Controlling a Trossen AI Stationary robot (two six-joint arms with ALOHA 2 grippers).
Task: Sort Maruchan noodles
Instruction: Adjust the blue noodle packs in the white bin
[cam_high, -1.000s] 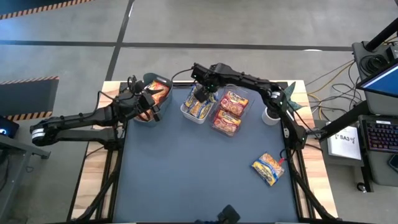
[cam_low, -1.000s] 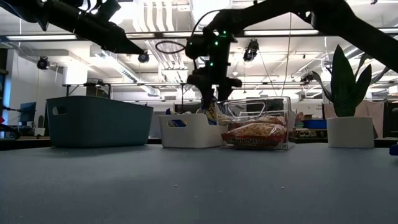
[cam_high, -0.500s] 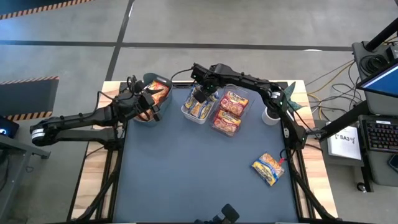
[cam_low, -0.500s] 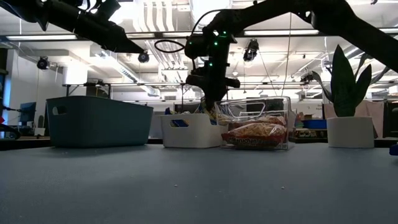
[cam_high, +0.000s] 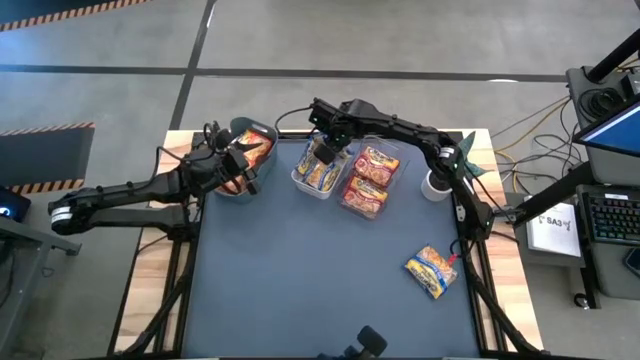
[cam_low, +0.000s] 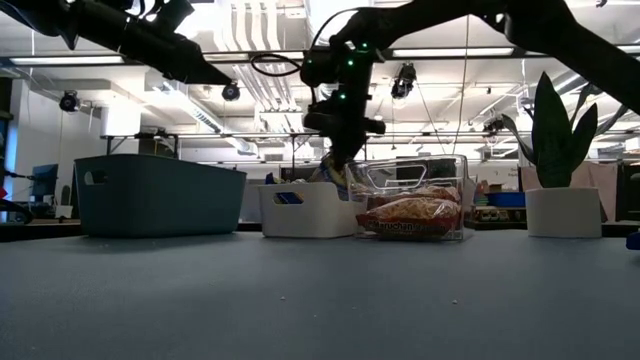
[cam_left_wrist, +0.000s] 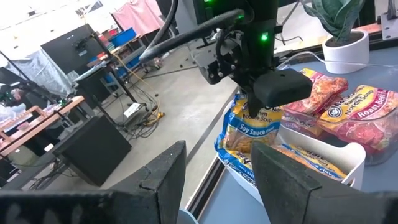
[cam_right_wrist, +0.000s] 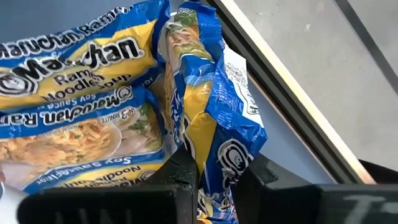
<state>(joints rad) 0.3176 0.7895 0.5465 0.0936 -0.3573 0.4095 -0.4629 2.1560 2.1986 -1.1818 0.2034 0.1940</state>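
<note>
My right gripper hangs over the white bin and is shut on a blue-and-yellow noodle packet, which stands on edge among other blue-and-yellow packets lying in that bin. Red packets fill the clear bin beside it, and orange-red ones lie in the grey-green bin. One more blue-and-yellow packet lies flat on the mat at the right. My left gripper waits open by the grey-green bin, holding nothing. My right gripper pinches the standing packet's upper edge between its two fingers, coming from above and slanting down. The packet hangs upright below the fingers, and its lower part is still inside the white bin, behind the bin's wall.
A white pot with a green plant stands right of the clear bin. The three bins line the mat's far edge. The blue mat lies in front of them, wooden table edges on both sides.
My right gripper has shut on the blue-and-yellow packet over the white bin; it dipped slightly toward the bin, then came back up a little, rolling its wrist. The packet now stands upright under it.
</note>
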